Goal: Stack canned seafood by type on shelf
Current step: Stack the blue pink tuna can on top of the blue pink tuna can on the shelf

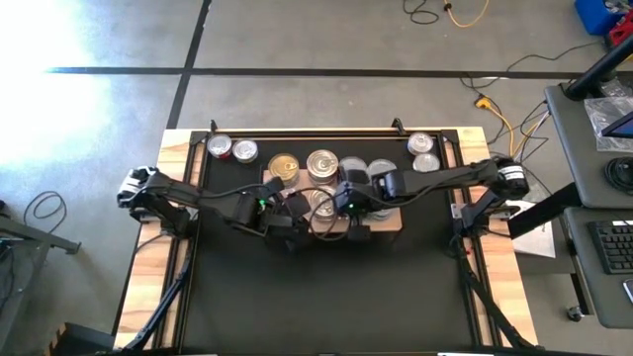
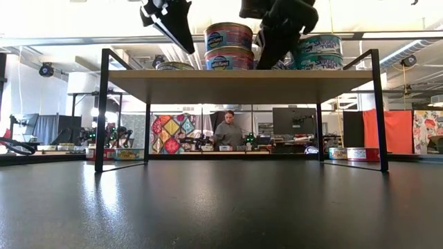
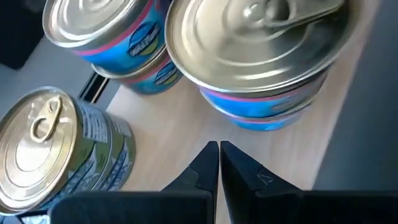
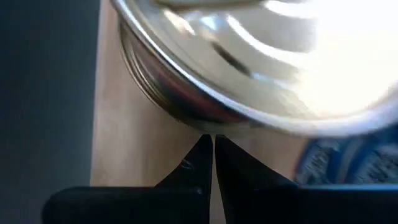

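Fingers of both grippers, left (image 3: pixel 219 163) and right (image 4: pixel 213 155), are clenched empty above the shelf (image 3: pixel 186 134). Most tins (image 1: pixel 321 164) are stacked there; four beyond it are left.

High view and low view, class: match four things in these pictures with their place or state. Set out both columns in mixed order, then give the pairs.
1. left hand
2. shelf
3. two loose tins
4. person

A. raised on black legs
B. shut, over the light-wood board
C. in the background
D. on the black mat, far-left corner

Pairs: 1-B; 2-A; 3-D; 4-C
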